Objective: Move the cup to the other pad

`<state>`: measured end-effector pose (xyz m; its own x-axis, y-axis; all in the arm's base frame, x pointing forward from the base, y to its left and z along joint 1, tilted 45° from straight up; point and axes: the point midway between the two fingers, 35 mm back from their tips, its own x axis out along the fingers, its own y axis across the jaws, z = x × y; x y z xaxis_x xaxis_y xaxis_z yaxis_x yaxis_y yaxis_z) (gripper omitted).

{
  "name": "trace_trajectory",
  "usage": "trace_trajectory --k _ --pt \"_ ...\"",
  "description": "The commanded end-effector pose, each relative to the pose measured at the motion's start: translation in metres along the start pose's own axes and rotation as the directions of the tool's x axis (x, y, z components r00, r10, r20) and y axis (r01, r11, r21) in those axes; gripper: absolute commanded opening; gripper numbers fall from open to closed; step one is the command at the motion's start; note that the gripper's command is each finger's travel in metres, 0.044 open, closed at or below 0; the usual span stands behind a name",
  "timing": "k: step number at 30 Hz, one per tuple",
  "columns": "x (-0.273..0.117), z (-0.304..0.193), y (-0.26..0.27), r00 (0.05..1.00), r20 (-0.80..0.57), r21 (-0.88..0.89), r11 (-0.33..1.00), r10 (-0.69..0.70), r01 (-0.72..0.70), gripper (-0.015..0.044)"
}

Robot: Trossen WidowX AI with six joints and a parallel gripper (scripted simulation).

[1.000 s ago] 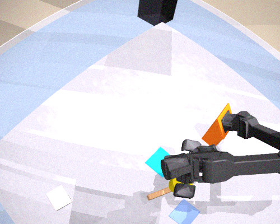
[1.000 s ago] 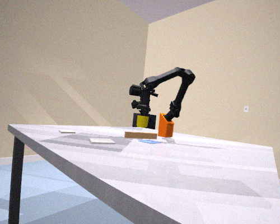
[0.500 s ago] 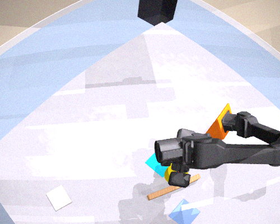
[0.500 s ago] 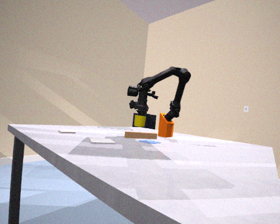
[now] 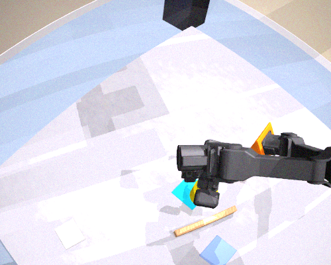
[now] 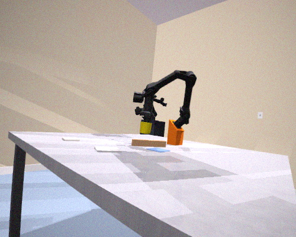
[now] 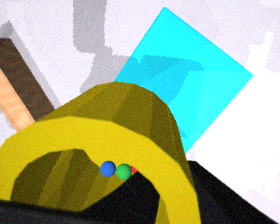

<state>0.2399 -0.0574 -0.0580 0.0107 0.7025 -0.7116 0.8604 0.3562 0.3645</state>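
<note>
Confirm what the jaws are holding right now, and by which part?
The gripper is shut on the yellow cup, jaws clamped at its rim and upper wall; the cup hangs above the cyan pad, marbles inside.
</note>
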Motion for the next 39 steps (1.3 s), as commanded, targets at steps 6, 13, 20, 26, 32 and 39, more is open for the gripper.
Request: trace_trajectory --k 6,13,20,26,32,39 --pt "0.0 0.014 -0.023 1.0 0.002 -0.001 1.0 -0.002 0.002 0.0" --pt "0.002 0.019 -0.033 1.0 0.002 -0.001 1.0 -0.002 0.002 0.0" --pt "0.012 0.019 -0.032 1.0 0.002 -0.001 1.0 -0.001 0.001 0.0" --pt "0.022 0.02 -0.032 1.0 0.001 -0.001 1.0 -0.001 0.001 0.0" --pt "0.032 0.02 -0.032 1.0 0.001 -0.001 1.0 -0.001 0.001 0.0" --pt "0.044 0.02 -0.033 1.0 0.001 -0.001 1.0 -0.001 0.001 0.0"
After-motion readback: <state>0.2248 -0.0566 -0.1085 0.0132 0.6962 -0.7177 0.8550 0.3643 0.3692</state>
